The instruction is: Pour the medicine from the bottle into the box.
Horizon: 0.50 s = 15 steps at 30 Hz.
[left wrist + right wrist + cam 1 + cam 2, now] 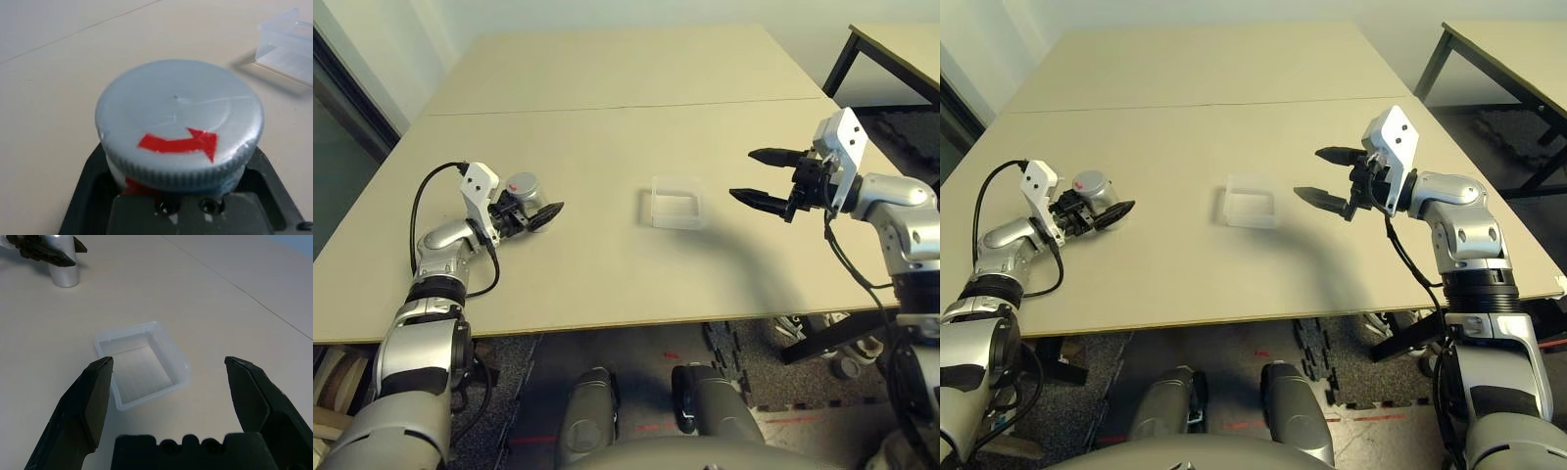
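Bottle (525, 190) stood upright on tabletop (607, 127) at robot's left, clamped between fingers of left hand (530, 210). Cap (178, 120) with red arrow on top, ridged rim, apparently not yet off. Red mark lower on bottle side, just visible in left wrist view.

Box (675, 207) sat mid-tabletop, well apart from bottle, open side up, looked empty. Right hand (769, 180) hovered just beside box on robot's right, spread wide, holding nothing.

Step in hand, judged: bottle secured, cap to come off before any pour. To do well: keep left clamp firm low on body so cap rim stays free; bring right hand across and close on ridged rim squarely; twist along arrow direction; lift cap straight up. Then carry bottle over box before tilting, mouth low and centred over box, tilt slowly. Box light and clear, likely to slide if bumped; avoid touching its wall. Contents of bottle not visible, amount unknown.
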Available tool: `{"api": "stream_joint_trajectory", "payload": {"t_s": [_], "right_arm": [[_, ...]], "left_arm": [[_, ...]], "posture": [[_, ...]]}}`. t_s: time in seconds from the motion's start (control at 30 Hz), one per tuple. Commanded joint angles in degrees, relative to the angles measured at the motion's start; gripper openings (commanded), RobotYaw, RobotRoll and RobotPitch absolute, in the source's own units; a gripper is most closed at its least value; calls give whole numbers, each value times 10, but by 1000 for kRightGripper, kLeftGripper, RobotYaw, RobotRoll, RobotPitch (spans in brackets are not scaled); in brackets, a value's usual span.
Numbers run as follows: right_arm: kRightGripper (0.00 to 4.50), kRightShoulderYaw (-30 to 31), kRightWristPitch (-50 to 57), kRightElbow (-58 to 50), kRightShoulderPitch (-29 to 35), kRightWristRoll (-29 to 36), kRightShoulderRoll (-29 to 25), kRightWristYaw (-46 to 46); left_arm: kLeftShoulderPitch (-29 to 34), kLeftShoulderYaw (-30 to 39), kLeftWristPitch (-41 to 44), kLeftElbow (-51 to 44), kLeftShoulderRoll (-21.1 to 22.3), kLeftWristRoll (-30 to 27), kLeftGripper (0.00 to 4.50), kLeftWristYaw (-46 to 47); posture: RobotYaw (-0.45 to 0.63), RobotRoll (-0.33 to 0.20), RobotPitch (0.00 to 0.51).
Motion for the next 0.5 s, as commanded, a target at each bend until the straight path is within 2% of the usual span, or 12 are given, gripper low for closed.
{"api": "stream_joint_trajectory", "payload": {"t_s": [0.03,0.13,0.27,0.4,0.5], "right_arm": [[4500,6,4,-7,-7,4,-4,0],[4500,9,6,-7,-11,6,-3,1],[4500,23,39,-25,-19,24,0,24],[4500,56,121,-77,-26,64,-1,72],[4500,80,136,-83,-63,73,23,84]], "left_arm": [[-10,-2,1,13,-7,8,2855,-5],[-14,-4,13,8,-5,3,2855,-30],[-13,-14,59,-35,-3,-11,2855,-119],[-2,-28,121,-109,-7,-20,2855,-168],[10,-39,164,-179,-5,-33,2855,-196]], "posture": [[-132,0,66],[-127,0,63],[-98,0,58],[-55,0,58],[-38,0,57]]}}
